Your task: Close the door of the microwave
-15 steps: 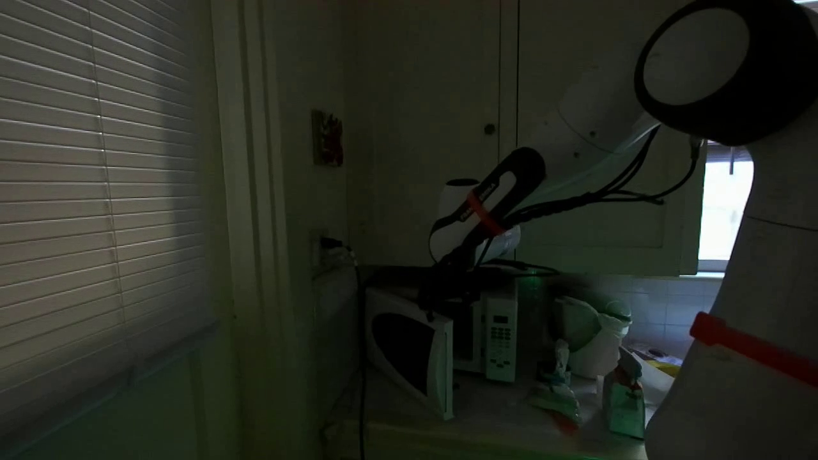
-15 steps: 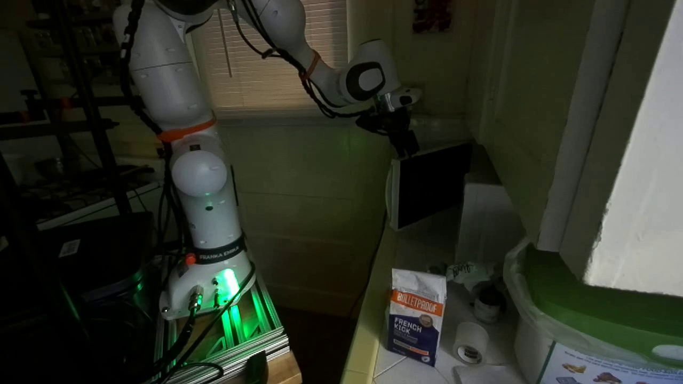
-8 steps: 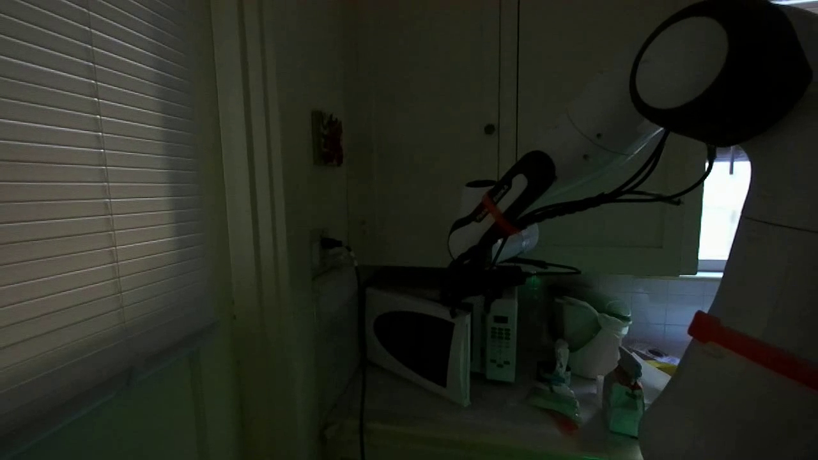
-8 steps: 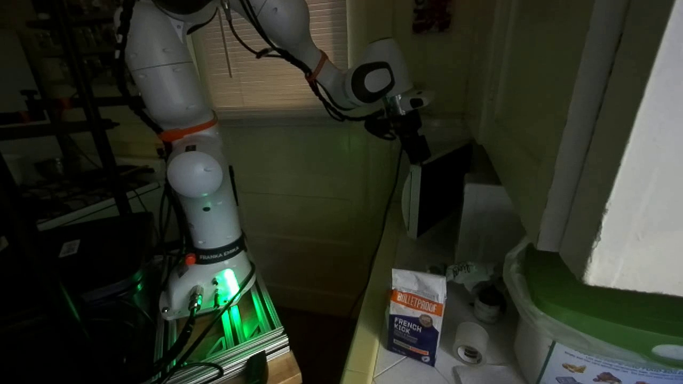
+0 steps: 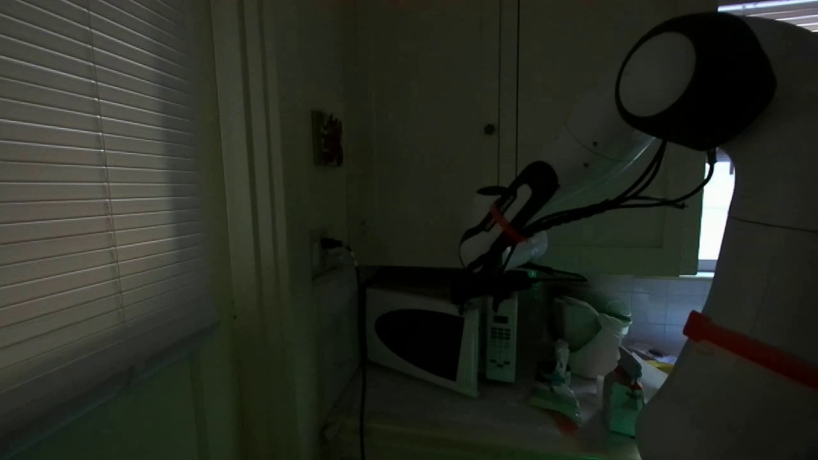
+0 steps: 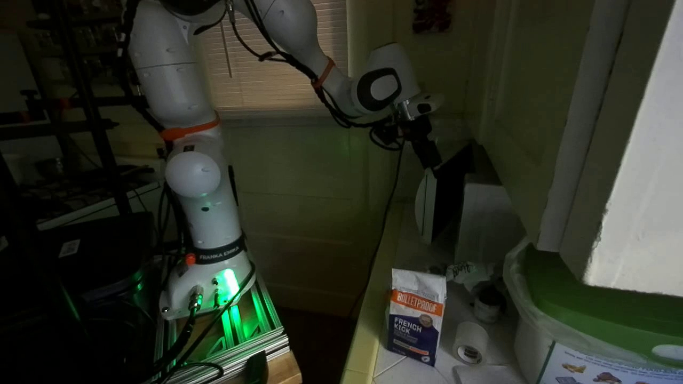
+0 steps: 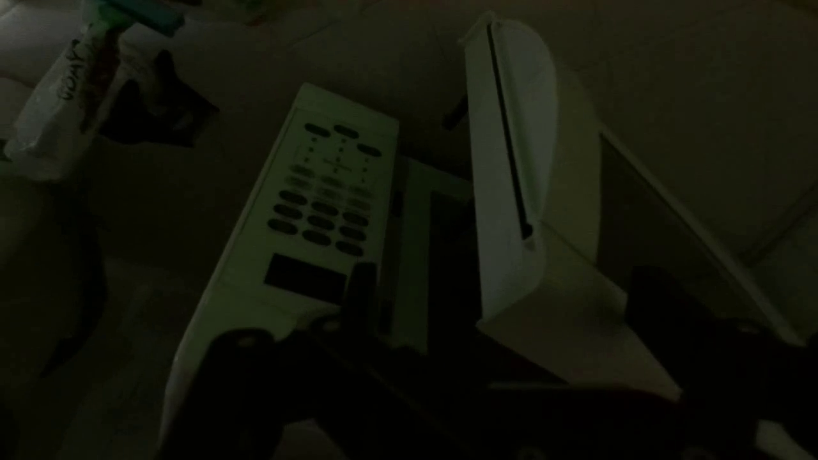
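The door (image 5: 418,342) stands ajar at the front of the microwave (image 5: 501,345), closer to it than a second ago. The gripper (image 7: 505,281) straddles the door's edge there, jaws wide, its palm lost in shadow. Near the microwave a bag (image 6: 416,317) reads "BULLETPROOF FRENCH KICK"; between the two, a pouch (image 6: 469,272) has blurred letters. Well apart from the microwave, a band (image 6: 220,254) reads "FRANKA EMIKA".

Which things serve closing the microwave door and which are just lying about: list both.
For the job:
door, ajar
microwave
gripper, open

Just lying about:
Bulletproof bag
white roll
dark-topped jar
lettered packet
green-lidded container
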### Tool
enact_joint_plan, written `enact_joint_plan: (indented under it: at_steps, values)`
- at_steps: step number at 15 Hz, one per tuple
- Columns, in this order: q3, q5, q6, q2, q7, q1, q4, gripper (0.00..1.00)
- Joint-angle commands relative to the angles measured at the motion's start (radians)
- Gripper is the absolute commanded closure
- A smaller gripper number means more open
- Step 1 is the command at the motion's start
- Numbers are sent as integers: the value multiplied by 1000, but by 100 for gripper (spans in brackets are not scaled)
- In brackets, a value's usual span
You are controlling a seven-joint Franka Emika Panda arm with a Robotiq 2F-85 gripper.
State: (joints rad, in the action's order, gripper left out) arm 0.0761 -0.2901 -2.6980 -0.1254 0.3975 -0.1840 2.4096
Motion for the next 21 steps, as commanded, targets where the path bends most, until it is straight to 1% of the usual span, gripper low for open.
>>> enact_joint_plan:
  at_steps: [1, 3, 5, 6, 7, 9, 11, 13, 14, 15, 19, 20, 21]
  values:
    - [-11, -106, -82, 29, 155, -47, -6, 0]
    - [-12, -141, -99, 46, 223, -53, -10, 0]
    - [-16, -147, -80, 55, 258, -47, -7, 0]
    - [-13, -112, -60, 50, 238, -30, 1, 0]
    - [-14, -104, -49, 42, 238, -23, 9, 0]
    - [-20, -117, -19, -9, 251, -16, 45, 0]
    - [-34, -159, -3, -55, 294, -21, 74, 0]
    - [-53, -147, -9, -88, 291, -17, 103, 0]
    - [-64, -137, -23, -95, 290, -18, 110, 8]
    - [-78, -141, -37, -101, 307, -24, 115, 25]
    - [-132, -198, -94, -96, 424, -64, 103, 58]
    - [-137, -241, -120, -83, 463, -74, 94, 65]
    - [-146, -281, -142, -74, 497, -91, 87, 74]
